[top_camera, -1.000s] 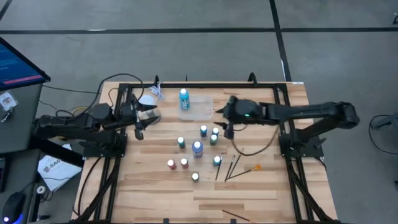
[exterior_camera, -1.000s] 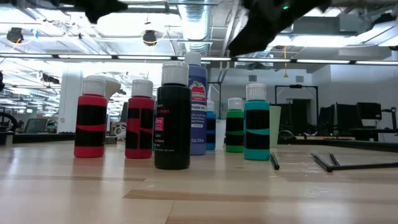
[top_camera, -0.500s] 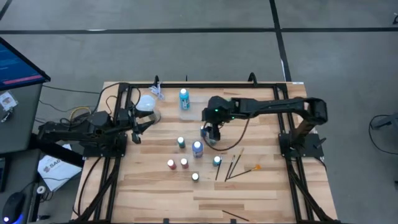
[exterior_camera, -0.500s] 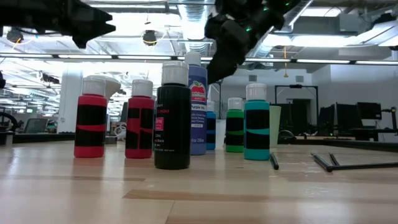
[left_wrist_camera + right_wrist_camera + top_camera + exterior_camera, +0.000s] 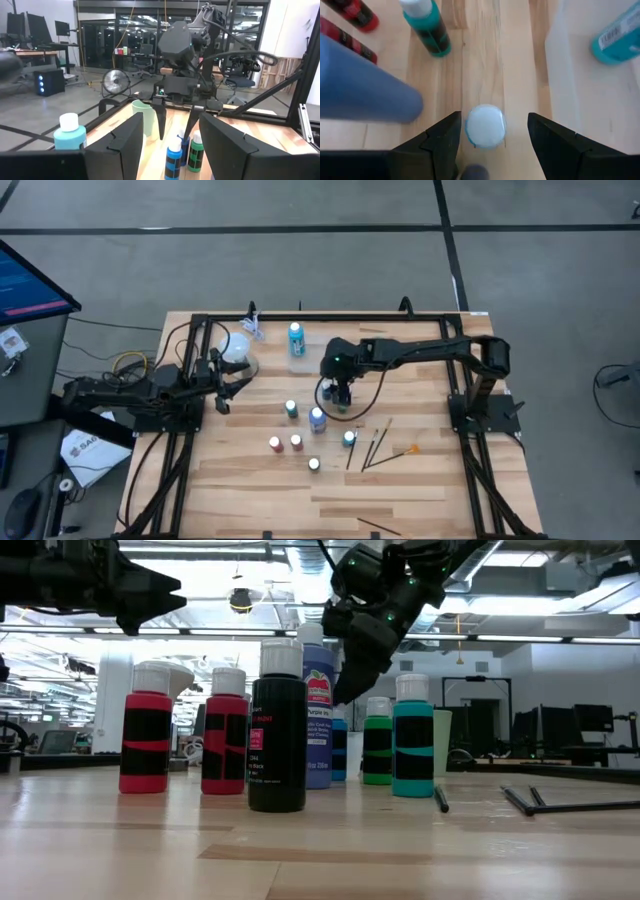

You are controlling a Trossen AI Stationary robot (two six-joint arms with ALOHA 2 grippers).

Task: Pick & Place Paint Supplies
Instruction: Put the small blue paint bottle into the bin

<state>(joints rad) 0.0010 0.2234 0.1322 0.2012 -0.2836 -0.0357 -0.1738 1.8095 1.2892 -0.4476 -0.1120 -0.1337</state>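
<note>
two red bottles (image 5: 274,443), one bottle in tray (image 5: 296,338), several brushes (image 5: 378,446)

From above, the right hand (image 5: 340,395) covers the bottles beneath it. In its wrist view only a white cap (image 5: 485,126) shows, its colour hidden; a big blue bottle (image 5: 360,85) is blurred and cropped.

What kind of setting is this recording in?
Probably an open lab or workshop office: exposed ceiling ducts with strip lights, desks with monitors and office chairs, and a bare concrete floor around the wooden table.
</note>
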